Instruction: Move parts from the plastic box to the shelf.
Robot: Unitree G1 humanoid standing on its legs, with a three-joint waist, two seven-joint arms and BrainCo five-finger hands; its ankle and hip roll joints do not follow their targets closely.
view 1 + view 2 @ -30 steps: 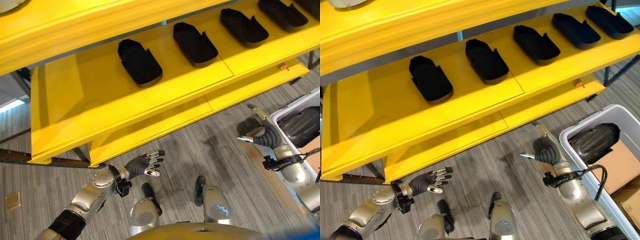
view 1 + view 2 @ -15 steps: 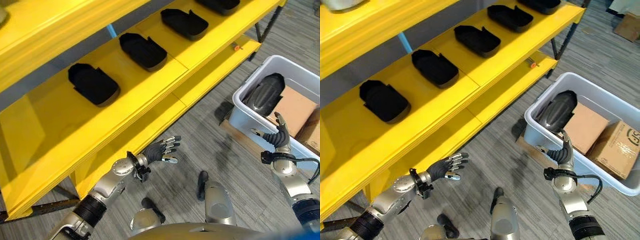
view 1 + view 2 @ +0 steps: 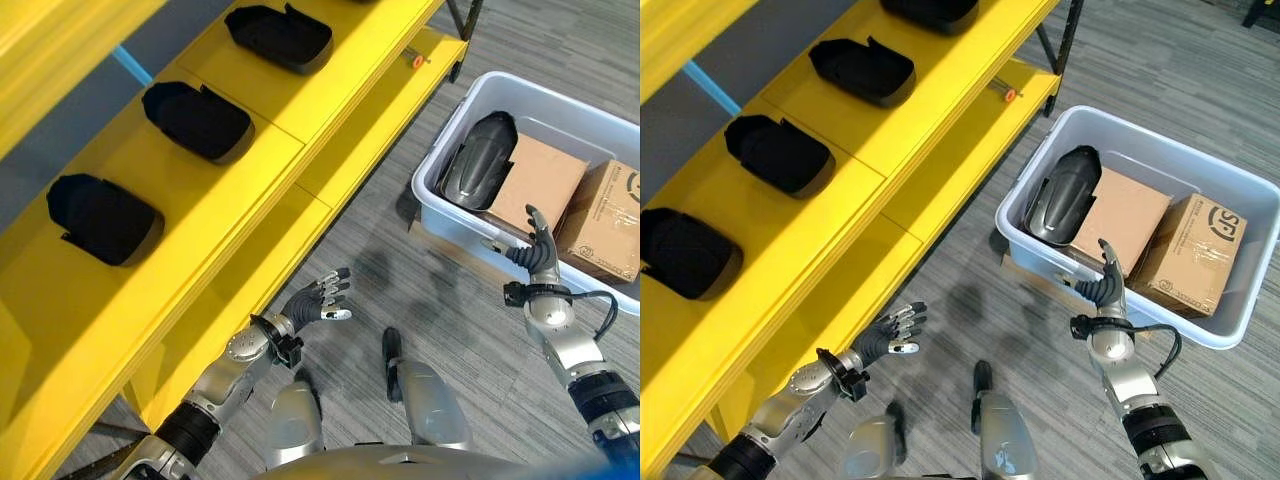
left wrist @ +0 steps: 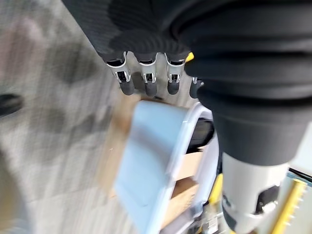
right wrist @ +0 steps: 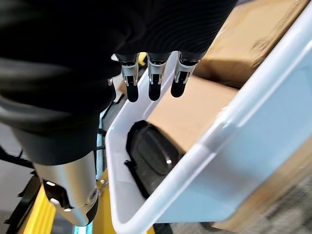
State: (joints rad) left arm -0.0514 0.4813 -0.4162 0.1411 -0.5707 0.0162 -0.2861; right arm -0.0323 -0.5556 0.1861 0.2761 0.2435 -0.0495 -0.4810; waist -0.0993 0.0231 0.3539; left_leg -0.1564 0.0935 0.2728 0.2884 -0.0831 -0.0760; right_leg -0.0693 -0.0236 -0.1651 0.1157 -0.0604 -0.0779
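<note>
The view has swung from the yellow metal shelf [image 3: 840, 190] toward the pale plastic box [image 3: 1230, 330]. The right robot hand [image 3: 1105, 285], fingers straight, now hovers over its rim; the dark moulded part [image 3: 1060, 195] lies just beyond, ready for picking. The left robot hand [image 3: 890, 335] hangs relaxed and empty.

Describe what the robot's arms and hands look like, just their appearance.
Both arms are silver-grey metal segments with black bands near the elbows. The left hand and right hand have silver fingers with dark tips, and a dark ribbed cover wraps each hand's back and wrist. A black collar rings each wrist, and a black cable loops beside the right forearm.
</note>
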